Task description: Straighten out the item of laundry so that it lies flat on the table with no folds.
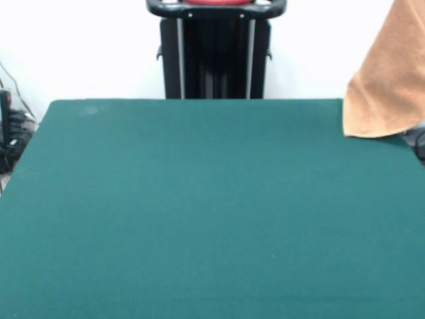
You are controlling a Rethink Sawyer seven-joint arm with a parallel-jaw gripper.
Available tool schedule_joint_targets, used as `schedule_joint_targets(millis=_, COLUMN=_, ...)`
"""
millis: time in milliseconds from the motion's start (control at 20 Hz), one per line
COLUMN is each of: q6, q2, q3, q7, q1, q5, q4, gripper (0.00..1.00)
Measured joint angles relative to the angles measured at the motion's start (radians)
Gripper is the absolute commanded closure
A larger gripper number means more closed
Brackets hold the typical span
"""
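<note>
The towel [388, 80] hangs above the table's [199, 212] corner; gripper out of sight.

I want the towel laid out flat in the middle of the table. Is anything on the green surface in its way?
Nothing visible is. The towel hangs in the air at the far right corner, its lower edge just above the table, and the surface shows bare. The gripper is not in view.

Front view: low, at the near edge of the table [199, 212], facing across it to a white wall.
Range: close; table fills the lower frame.
Views: one only.
</note>
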Motion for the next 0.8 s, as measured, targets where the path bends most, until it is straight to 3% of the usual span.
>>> schedule_joint_targets(millis=350, q6=0.088, q2=-0.052, q3=0.001, q7=-0.016, q1=-0.174, q5=-0.058, q4=-0.001, gripper=1.0)
schedule_joint_targets(millis=600, q6=0.147, q2=-0.076, q3=0.004, q7=-0.065, q1=-0.333, q5=-0.11, q4=-0.01, gripper=1.0)
schedule_joint_targets(millis=800, q6=0.164, q2=-0.085, q3=0.004, q7=-0.118, q1=-0.412, q5=-0.137, q4=-0.019, gripper=1.0)
